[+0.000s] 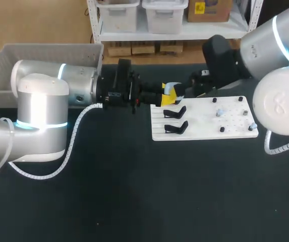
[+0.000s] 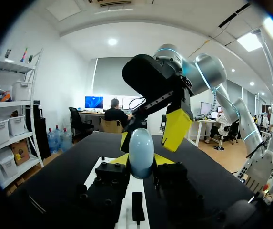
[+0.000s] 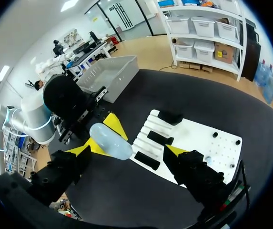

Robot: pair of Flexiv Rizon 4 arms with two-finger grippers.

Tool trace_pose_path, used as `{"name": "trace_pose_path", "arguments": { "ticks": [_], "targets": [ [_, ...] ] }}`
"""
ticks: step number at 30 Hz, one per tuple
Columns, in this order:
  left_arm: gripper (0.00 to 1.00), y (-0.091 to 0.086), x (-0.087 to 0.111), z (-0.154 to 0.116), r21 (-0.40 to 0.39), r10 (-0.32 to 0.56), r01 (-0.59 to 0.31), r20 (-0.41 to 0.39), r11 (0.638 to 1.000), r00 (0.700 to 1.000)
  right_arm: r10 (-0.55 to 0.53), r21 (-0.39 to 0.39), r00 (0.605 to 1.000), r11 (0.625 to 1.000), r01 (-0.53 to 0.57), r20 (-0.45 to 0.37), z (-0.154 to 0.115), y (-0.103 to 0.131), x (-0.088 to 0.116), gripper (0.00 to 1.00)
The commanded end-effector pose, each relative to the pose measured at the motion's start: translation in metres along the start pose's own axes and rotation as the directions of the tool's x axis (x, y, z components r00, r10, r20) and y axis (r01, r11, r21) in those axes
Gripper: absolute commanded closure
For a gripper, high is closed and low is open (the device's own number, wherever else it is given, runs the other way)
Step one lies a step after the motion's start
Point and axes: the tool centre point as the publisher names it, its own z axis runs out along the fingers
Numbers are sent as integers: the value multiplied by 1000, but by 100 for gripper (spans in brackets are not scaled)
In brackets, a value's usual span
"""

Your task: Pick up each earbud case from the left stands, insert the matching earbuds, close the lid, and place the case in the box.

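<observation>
A pale blue egg-shaped earbud case [image 1: 169, 88] is held above the left end of the white board [image 1: 235, 128], my left gripper [image 1: 166, 97] shut on it. In the left wrist view the case [image 2: 141, 152] stands upright between my yellow tips. My right gripper [image 1: 188, 91] is wide open just beyond the case. Its yellow fingers [image 2: 176, 130] stand on either side of the case without touching. From the right wrist, the case [image 3: 110, 141] lies between my spread right gripper [image 3: 126, 153]. Small earbuds [image 1: 220, 112] sit on the board's right half.
Three black stands [image 1: 175, 112] remain on the board's left part, with black pegs [image 1: 215, 100] further right. A grey box [image 1: 3, 65] stands at the back left of the black table. The table's front half holds only my left arm's cable.
</observation>
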Motion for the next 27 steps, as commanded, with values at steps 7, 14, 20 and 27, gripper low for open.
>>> {"name": "trace_pose_path", "arguments": {
  "ticks": [7,14,20,27],
  "targets": [
    [100,0,1,0,-2,2,-2,3,1000,1000,6,13,1000,1000,-6,6,-3,-3,-3,0],
    [100,0,1,0,-2,2,-2,3,1000,1000,6,38,1000,999,-7,15,-6,-7,-8,0],
    [100,0,1,0,-2,2,-2,3,1000,1000,-1,56,1000,998,-1,31,-12,-7,-15,0],
    [100,0,1,0,-2,2,-2,3,1000,1000,-20,76,999,997,16,51,-19,-9,-26,0]
  ]
}}
